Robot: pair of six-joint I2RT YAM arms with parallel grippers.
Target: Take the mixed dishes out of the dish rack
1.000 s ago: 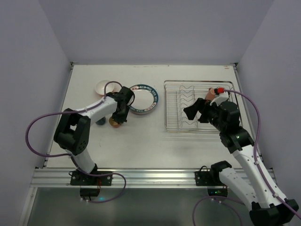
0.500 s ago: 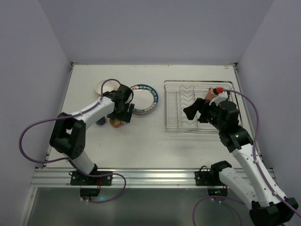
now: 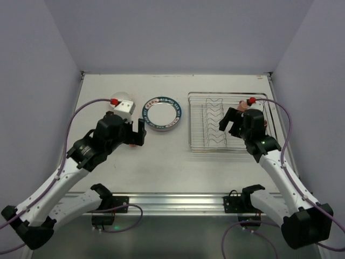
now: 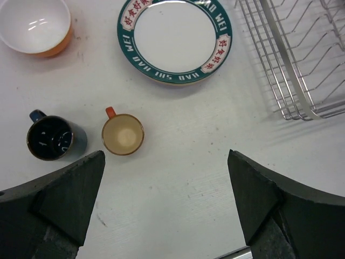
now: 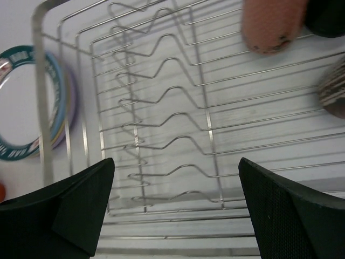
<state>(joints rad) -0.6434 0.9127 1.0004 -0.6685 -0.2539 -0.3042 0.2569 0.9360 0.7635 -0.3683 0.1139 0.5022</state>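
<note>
In the left wrist view a tan mug with an orange handle and a dark blue mug stand upright on the table. My left gripper hangs open above them and to their right, with nothing between its fingers. Beyond them lie the orange bowl and a stack of plates topped by a green-rimmed white one. My right gripper is open over the dish rack. A pink mug sits in the rack's far right part. From above, the left gripper covers the mugs.
Beside the pink mug in the rack I see a dark thing and a striped thing, both cut off by the frame. The rack's zigzag dividers hold no plates. Walls close in the table on three sides.
My left gripper has opened and let go of the tan mug, then lifted. The right gripper has shifted a little farther over the rack.
</note>
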